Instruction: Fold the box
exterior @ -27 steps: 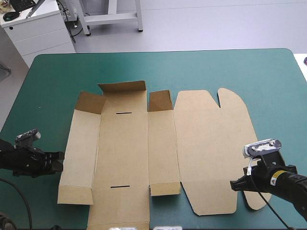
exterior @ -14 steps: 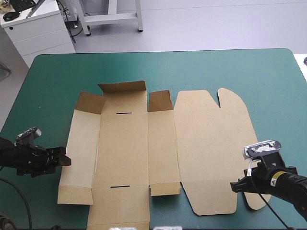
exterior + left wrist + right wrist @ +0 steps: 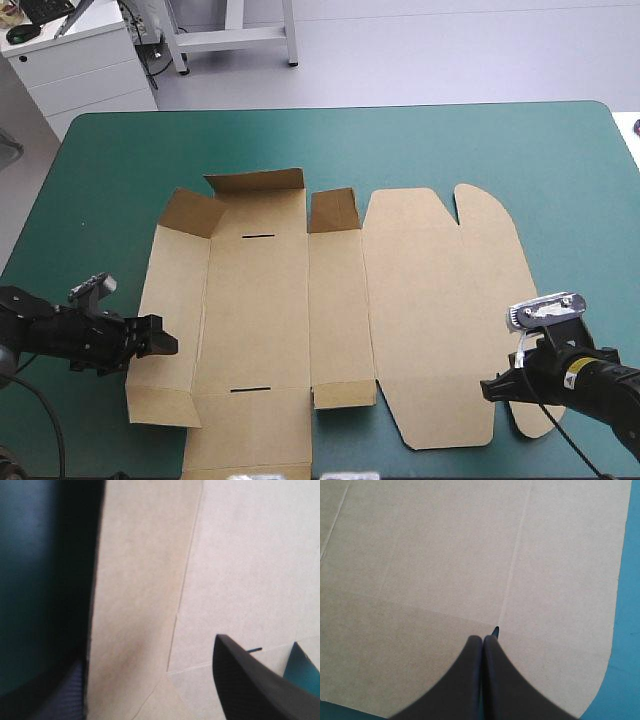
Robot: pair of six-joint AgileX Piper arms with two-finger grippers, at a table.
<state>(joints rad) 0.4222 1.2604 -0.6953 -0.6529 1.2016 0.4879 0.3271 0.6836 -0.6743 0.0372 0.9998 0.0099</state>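
Box (image 3: pixel 330 300) lies opened out near the middle of the teal-green table (image 3: pixel 400 140), mostly flat. The short flaps (image 3: pixel 255 182) along the box's far end stand up, and the left wall panel is slightly raised; the lid panel (image 3: pixel 440 300) on the box's right side lies flat. Your left gripper (image 3: pixel 160 346) is at the box's left edge, toward its near corner, fingers spread apart and holding nothing. In the left wrist view one black finger (image 3: pixel 250 690) sits over the board and the other shows dimly at the outer edge of the left wall panel (image 3: pixel 170 290). Can't tell whether that outer finger is under the board. Your right gripper (image 3: pixel 488 388) is at the box's near right corner, over the lid, fingers pressed together into one point with no board between them; contact with the lid is not clear. Step in hand, as I read it: raise the left wall. Get the outer finger properly beneath the panel's edge before you pinch. Then swing the panel up about its crease (image 3: pixel 182 595) rather than dragging it toward the box's centre, or the whole sheet is likely to slide. Set the right gripper's tip down on the lid as an anchor. Go slowly: thin board probably kinks off the crease if levered from one corner only.
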